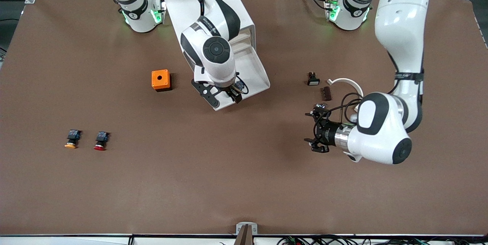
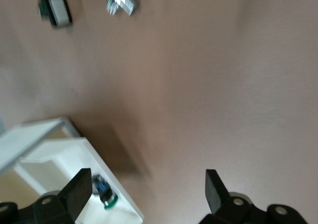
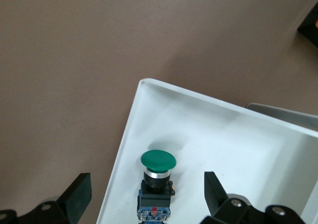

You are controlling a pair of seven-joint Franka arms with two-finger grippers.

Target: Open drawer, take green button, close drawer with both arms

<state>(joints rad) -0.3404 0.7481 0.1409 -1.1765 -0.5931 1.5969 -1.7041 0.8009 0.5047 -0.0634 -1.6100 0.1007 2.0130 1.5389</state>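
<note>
Drawer (image 1: 254,70) stands pulled out of the white cabinet (image 1: 244,33), its tray reaching toward the front camera. So the opening looks done; the step in hand is the take.

Green-capped button (image 3: 158,180) lies inside the tray, close to the corner nearest the front camera, cap toward the drawer's side wall. Right wrist view shows it plainly: green cap, black collar, blue base.

Right pincer (image 1: 223,96) hangs over that corner of the drawer, fingers spread wide, nothing between them. The button sits between the two fingers' lines but below them; no contact that I can see.

Left pincer (image 1: 317,130) is released too, empty, over bare desk (image 1: 236,184) toward the left arm's end, turned sideways toward the drawer. This arm is moving.

Next move, as I judge it: right pincer comes straight down around the button's body and closes on the black collar or blue base, not the rounded cap, which would likely slip. The tray wall is just beside; one finger needs room there.

Poorly seen:
- In the front view the right arm's wrist covers the button almost wholly; only a dark bit with some blue shows.
- Cabinet's other drawers mostly hidden under the right arm.
- Left wrist view is blurred; the button (image 2: 103,193) shows there as a small dark and green thing at the tray's edge.
- Small parts near the left arm (a dark block (image 1: 326,93), a white curved piece (image 1: 345,81)) too small to name, possibly switch parts.
</note>
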